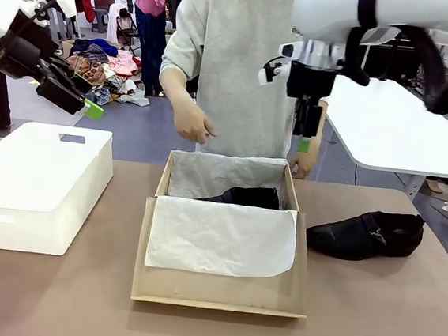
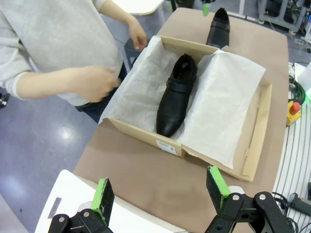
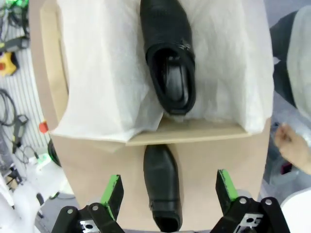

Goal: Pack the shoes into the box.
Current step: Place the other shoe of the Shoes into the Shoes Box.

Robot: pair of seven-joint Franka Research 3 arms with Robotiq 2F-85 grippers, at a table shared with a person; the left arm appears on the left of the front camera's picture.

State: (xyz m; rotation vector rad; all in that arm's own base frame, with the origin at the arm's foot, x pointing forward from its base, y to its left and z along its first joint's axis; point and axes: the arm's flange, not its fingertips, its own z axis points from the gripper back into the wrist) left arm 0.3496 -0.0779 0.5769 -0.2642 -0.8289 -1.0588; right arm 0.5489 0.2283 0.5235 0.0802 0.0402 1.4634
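One shoe (image 2: 176, 94) lies in the box (image 1: 220, 295); next, probably grasp the second shoe (image 1: 367, 234), mid-right. Right gripper (image 3: 168, 187) and left gripper (image 2: 159, 187) both gape empty.

The shoebox (image 1: 219, 296) sits mid-bench (image 1: 368, 325), with tissue paper (image 1: 221, 238) lining it and spread over its near part. One shoe (image 1: 245, 195) lies inside, toward the far side. The other shoe (image 1: 364, 233) lies on the bench just right of the shoebox. A storage bin (image 1: 35, 189) stands left of it. A person (image 1: 242, 59) stands behind the far edge.
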